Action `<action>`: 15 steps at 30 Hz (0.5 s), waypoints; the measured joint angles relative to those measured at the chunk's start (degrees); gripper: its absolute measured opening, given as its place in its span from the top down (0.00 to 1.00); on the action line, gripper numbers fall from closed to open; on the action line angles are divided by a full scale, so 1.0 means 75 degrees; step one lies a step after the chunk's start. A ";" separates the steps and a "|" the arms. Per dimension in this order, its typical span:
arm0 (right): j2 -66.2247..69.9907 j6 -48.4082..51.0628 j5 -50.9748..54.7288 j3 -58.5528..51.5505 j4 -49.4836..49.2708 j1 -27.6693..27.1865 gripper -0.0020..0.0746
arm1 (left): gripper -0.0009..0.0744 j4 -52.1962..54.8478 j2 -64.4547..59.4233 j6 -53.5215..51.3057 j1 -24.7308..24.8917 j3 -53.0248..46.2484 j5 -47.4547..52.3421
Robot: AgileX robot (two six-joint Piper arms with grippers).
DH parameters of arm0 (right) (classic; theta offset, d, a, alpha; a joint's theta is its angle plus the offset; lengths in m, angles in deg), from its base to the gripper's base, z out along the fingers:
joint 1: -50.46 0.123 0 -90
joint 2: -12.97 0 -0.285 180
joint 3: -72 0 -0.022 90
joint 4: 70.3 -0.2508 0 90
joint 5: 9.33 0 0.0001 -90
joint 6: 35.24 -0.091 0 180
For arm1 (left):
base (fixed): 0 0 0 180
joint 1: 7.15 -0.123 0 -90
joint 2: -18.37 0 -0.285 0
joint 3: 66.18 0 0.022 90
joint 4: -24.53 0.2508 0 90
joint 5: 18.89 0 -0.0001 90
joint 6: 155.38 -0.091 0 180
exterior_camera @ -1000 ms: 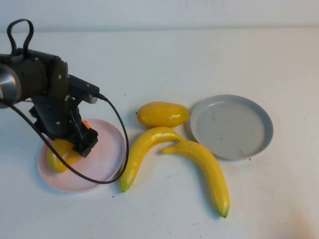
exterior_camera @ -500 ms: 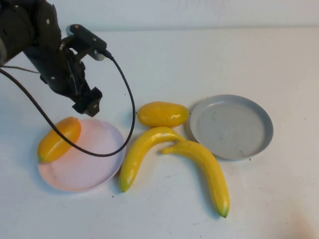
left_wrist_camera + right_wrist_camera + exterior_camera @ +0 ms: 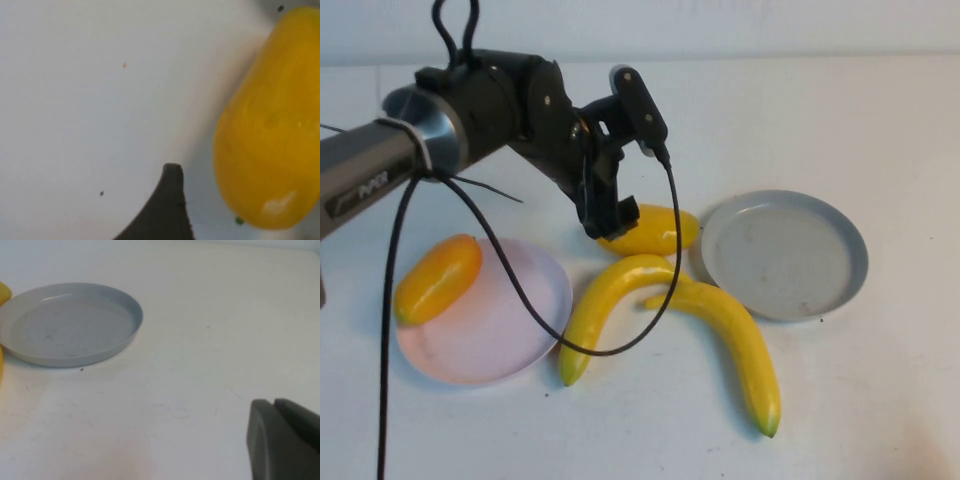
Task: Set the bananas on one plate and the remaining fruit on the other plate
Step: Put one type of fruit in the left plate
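Hovering just above the yellow mango (image 3: 648,230) beside the grey plate (image 3: 785,253), the left hand (image 3: 605,215) holds nothing; it is fully open; right hand (image 3: 285,440) sits apart

The left arm (image 3: 470,110) is matte black with a silver-grey forearm tube bearing pale lettering, small pale screws dotting its wrist housing. A black camera block juts from the wrist. Thin black cables (image 3: 660,290) loop from it. The left gripper (image 3: 605,222) is black. The right gripper (image 3: 282,440) is dark grey, blunt-edged.
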 joint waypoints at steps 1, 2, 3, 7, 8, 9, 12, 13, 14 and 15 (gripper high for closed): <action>0.0000 0.0000 0.0000 0.0000 0.0000 0.0000 1.00 | 0.12 0.0000 -0.0041 -0.0043 0.0074 0.0000 -0.0087; 0.0000 0.0000 0.0000 0.0000 0.0000 0.0000 1.00 | 0.12 0.0000 -0.0116 -0.0111 0.0155 0.0000 -0.0143; 0.0000 0.0000 0.0000 0.0000 0.0000 0.0000 1.00 | 0.12 0.0000 -0.0189 -0.0233 0.0219 0.0000 -0.0210; 0.0000 0.0000 0.0000 0.0000 0.0000 0.0000 1.00 | 0.12 -0.0080 -0.0402 -0.0765 0.0314 0.0000 -0.0417; 0.0000 0.0000 0.0000 0.0000 0.0000 0.0000 1.00 | 0.12 -0.0080 -0.0425 -0.0905 0.0314 0.0000 -0.0506; 0.0000 0.0000 0.0000 0.0000 0.0000 0.0000 1.00 | 0.12 -0.0080 -0.0458 -0.0987 0.0314 0.0000 -0.0558; 0.0000 0.0000 0.0000 0.0000 0.0000 0.0000 1.00 | 0.12 -0.0080 -0.0580 -0.1362 0.0314 0.0000 -0.0871; 0.0000 0.0000 0.0000 0.0000 0.0000 0.0000 1.00 | 0.12 -0.0080 -0.0624 -0.1423 0.0314 0.0000 -0.0958; 0.0000 0.0000 0.0000 0.0000 0.0000 0.0000 1.00 | 0.12 -0.0080 -0.0660 -0.1480 0.0314 0.0000 -0.1056; 0.0000 0.0000 0.0000 0.0000 0.0000 0.0000 1.00 | 0.12 -0.0080 -0.0721 -0.1559 0.0314 0.0000 -0.1121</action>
